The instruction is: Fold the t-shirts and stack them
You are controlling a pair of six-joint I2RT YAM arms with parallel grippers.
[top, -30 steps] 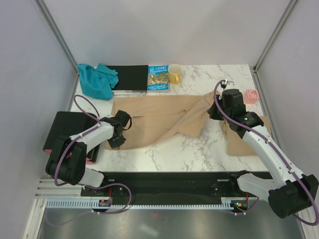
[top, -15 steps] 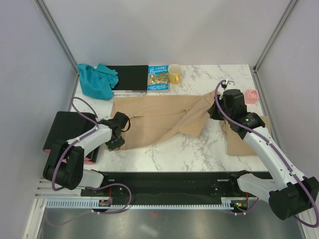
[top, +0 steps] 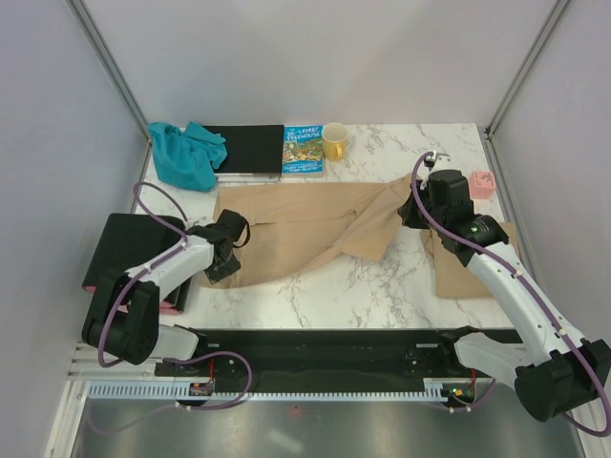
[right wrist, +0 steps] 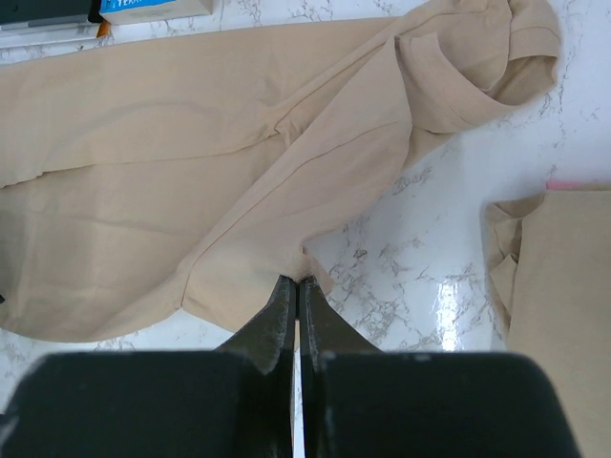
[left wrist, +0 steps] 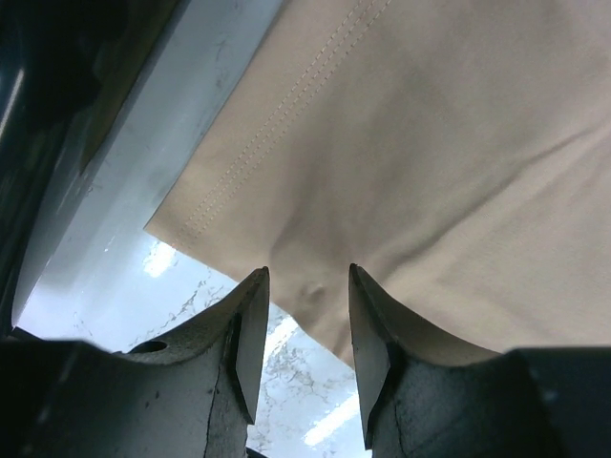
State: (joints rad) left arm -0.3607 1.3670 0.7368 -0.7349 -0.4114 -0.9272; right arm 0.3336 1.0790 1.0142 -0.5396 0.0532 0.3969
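A tan t-shirt (top: 305,227) lies spread and rumpled across the middle of the marble table. My left gripper (top: 222,269) is open at the shirt's near-left corner. In the left wrist view the hem (left wrist: 315,239) lies between the open fingers (left wrist: 307,286). My right gripper (top: 405,216) is shut on a pinch of the shirt's right part, seen in the right wrist view (right wrist: 297,281). A second tan t-shirt (top: 468,260) lies folded at the right, also in the right wrist view (right wrist: 563,277). A teal cloth (top: 186,153) lies crumpled at the back left.
A black board (top: 248,148), a picture book (top: 303,151) and a yellow mug (top: 334,141) stand along the back edge. A small pink object (top: 480,184) sits at the back right. A black case (top: 124,250) lies on the table's left side.
My left gripper has opened a little wider at the shirt's near-left corner. The right gripper has stayed in place, still shut on the shirt.
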